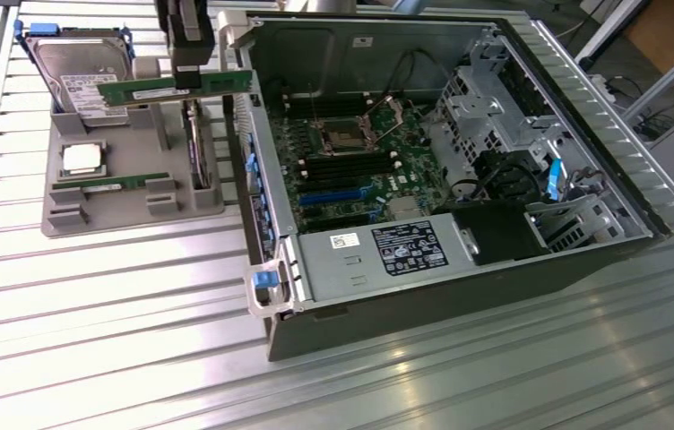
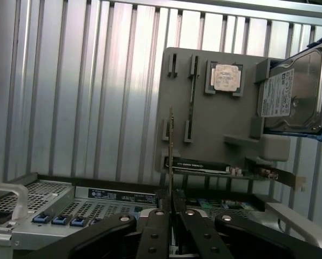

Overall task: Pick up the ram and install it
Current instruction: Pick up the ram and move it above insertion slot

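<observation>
surface: ribbed metal tabletop (image 1: pixel 98 340) — bright glare | beyond table: white frame legs (image 1: pixel 672 82) — perhaps brown floor (image 1: pixel 672 22)

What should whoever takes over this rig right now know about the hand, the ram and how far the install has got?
Hand: shut on the ram, gripping it near its middle.
Ram: held in the air, roughly level, over the grey tray, beside the open computer case.
Done: the pickup.
Left: the install. The ram is not yet in the motherboard.
Note: a second green stick lies in the tray, untouched.
</observation>
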### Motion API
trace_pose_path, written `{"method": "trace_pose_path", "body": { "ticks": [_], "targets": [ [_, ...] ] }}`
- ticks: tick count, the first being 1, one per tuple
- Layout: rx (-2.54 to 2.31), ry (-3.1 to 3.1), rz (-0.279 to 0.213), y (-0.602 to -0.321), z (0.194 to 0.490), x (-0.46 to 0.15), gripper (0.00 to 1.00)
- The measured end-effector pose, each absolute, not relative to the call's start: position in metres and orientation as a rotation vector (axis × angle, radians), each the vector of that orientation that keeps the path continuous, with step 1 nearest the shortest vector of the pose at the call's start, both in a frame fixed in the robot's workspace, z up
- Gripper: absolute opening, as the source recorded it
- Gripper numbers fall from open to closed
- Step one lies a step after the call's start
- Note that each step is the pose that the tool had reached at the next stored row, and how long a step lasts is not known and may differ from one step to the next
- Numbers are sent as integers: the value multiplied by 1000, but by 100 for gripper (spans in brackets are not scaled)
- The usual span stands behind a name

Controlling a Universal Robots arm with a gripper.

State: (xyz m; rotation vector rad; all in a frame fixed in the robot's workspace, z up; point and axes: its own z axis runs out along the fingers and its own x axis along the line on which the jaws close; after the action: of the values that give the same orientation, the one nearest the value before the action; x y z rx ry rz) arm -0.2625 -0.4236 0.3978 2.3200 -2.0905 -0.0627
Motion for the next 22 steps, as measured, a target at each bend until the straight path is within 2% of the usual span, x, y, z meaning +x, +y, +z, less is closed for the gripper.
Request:
{"method": "trace_pose_path", "body": {
  "ticks": [22],
  "targets": [
    [2320,-2091,-63,-424,398,-240,13]
  ]
}}
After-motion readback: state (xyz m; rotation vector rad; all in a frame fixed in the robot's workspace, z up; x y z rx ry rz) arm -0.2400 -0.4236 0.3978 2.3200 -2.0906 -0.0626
